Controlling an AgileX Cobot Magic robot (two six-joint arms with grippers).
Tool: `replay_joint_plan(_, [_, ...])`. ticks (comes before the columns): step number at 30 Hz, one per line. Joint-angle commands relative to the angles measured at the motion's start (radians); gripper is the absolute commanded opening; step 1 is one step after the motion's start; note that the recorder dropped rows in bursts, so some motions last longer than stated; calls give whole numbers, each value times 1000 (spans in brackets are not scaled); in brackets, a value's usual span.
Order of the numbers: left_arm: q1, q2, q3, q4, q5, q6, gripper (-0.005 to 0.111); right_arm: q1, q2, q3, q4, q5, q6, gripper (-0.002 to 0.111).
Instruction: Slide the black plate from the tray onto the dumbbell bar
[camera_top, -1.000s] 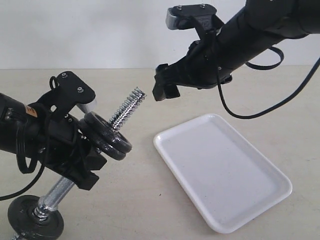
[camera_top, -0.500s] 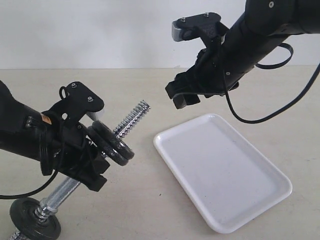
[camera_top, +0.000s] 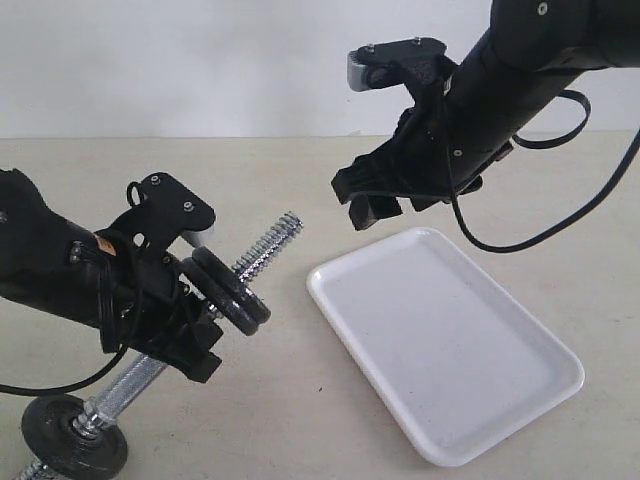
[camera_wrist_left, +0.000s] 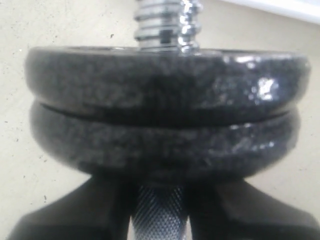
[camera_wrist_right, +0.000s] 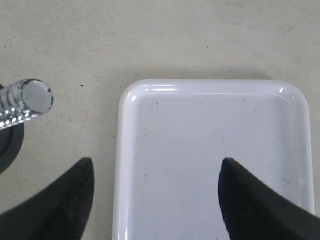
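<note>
The left gripper (camera_wrist_left: 160, 202) is shut on the knurled middle of the dumbbell bar (camera_top: 268, 248) and holds it tilted, threaded end up toward the right. Two black plates sit stacked on the bar just above the fingers. The outer plate (camera_top: 240, 283) (camera_wrist_left: 165, 80) lies flush against the inner one (camera_wrist_left: 165, 142). A third disc (camera_top: 72, 450) is at the bar's low end near the table. The white tray (camera_top: 450, 345) (camera_wrist_right: 210, 130) holds nothing. Above the tray's far left corner hangs the right gripper (camera_top: 376, 207) (camera_wrist_right: 157, 162), open and apart from the bar's tip (camera_wrist_right: 31, 100).
The beige table (camera_top: 300, 400) lies under everything, with a white wall behind it. The right arm's black cable (camera_top: 560, 215) loops above the tray's far side. The left arm's body fills the left edge of the exterior view.
The right gripper has drawn back to the right, away from the bar's threaded tip, and stands over the tray's corner. The left arm has shifted right and lowered the bar with its plates.
</note>
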Motion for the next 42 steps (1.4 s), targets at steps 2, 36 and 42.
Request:
replay_joint_plan(2, [-1, -3, -39, -47, -347, -6, 4, 0, -7, -2, 37, 57, 9, 62])
replay_joint_plan(36, [57, 147, -28, -101, -406, -11, 4, 0, -5, 301, 103, -88, -13, 62])
replay_joint_plan(42, [57, 153, -25, -101, -422, -11, 4, 0, -5, 301, 108, -107, -13, 62])
